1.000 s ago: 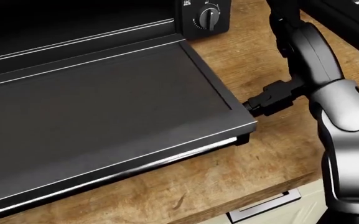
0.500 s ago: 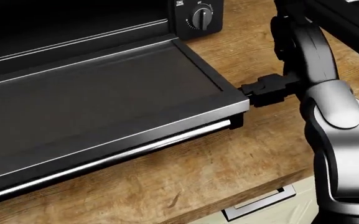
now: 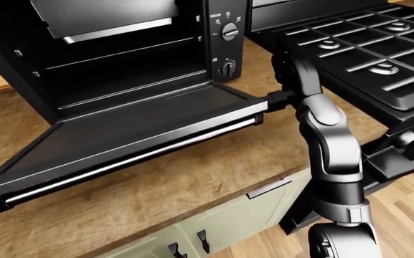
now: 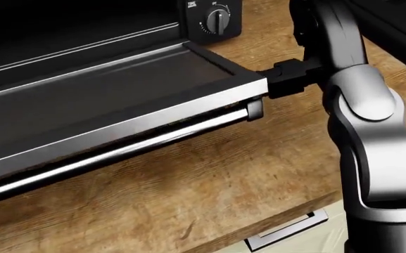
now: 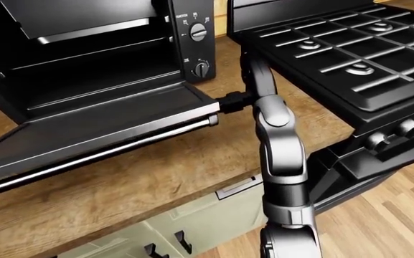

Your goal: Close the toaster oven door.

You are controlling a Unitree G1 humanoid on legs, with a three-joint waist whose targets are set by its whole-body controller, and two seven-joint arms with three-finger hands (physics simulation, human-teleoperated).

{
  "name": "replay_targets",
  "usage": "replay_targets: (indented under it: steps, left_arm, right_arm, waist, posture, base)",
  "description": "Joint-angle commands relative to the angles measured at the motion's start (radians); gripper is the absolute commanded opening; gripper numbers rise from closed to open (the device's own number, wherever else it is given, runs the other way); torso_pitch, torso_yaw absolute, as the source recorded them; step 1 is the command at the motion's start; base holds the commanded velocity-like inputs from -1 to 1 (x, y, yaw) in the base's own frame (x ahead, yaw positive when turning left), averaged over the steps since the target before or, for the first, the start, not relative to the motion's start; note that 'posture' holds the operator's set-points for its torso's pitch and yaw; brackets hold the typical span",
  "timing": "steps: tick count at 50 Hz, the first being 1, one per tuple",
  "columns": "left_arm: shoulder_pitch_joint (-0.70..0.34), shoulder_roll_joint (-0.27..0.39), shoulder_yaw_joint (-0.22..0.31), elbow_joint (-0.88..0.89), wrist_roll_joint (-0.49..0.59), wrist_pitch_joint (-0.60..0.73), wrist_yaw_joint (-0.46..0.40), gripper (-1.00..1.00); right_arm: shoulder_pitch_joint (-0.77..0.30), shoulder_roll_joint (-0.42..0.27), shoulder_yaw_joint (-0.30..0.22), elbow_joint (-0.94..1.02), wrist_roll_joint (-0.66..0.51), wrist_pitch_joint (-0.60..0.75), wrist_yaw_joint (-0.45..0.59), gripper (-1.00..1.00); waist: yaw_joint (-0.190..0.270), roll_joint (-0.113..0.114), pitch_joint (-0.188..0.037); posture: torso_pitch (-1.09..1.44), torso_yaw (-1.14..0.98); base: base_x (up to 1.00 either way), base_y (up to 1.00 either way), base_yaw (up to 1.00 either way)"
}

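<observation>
Fingers of the right hand (image 4: 283,79), black and blocky, press against the right corner of the black glass-fronted toaster oven door (image 3: 142,126) (open or curled, I cannot tell). The door hangs partly lowered over the wooden tabletop (image 4: 210,195), its hinge running left-right, steel handle (image 4: 118,153) beneath. The cavity above stands clear for swinging upward.

The toaster oven (image 3: 121,48) stands on the wooden bench (image 3: 192,183). Its door (image 3: 121,134) hangs open and nearly level, handle bar (image 3: 131,156) along its near edge. The right hand (image 3: 278,99) touches the door's right corner; whether the fingers are curled cannot be told. Two knobs (image 3: 228,48) sit on the oven's right panel. A stove (image 3: 364,48) lies right of the oven. Cabinet drawers (image 3: 214,226) show below the bench.
</observation>
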Motion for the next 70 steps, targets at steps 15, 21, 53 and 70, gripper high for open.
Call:
replay_targets:
  steps: [15, 21, 53, 70]
  left_arm:
    - [-0.016, 0.031, 0.021, -0.029, 0.005, -0.031, -0.002, 1.00]
    - [-0.017, 0.031, 0.021, -0.029, 0.004, -0.030, -0.002, 1.00]
    - [-0.013, 0.038, 0.027, -0.020, -0.002, -0.036, -0.002, 1.00]
    - [-0.011, 0.038, 0.030, -0.024, -0.003, -0.033, -0.003, 1.00]
  right_arm:
    - [-0.108, 0.041, 0.045, -0.029, 0.054, -0.041, -0.038, 1.00]
    - [-0.155, 0.057, 0.035, 0.002, 0.091, -0.016, -0.098, 1.00]
    - [-0.305, 0.071, 0.044, 0.197, 0.152, -0.204, -0.404, 1.00]
    - [-0.315, 0.092, 0.052, 0.152, 0.192, -0.152, -0.355, 1.00]
  waist:
    - [0.007, 0.004, -0.028]
    - [0.007, 0.006, -0.027]
    - [0.013, 0.007, -0.025]
    - [0.018, 0.009, -0.028]
  posture:
    - [0.00, 0.00]
    - [0.00, 0.00]
    - [0.00, 0.00]
    - [0.00, 0.00]
  base:
    - [0.00, 0.00, 0.00]
    - [0.00, 0.00, 0.00]
    - [0.00, 0.00, 0.00]
    - [0.00, 0.00, 0.00]
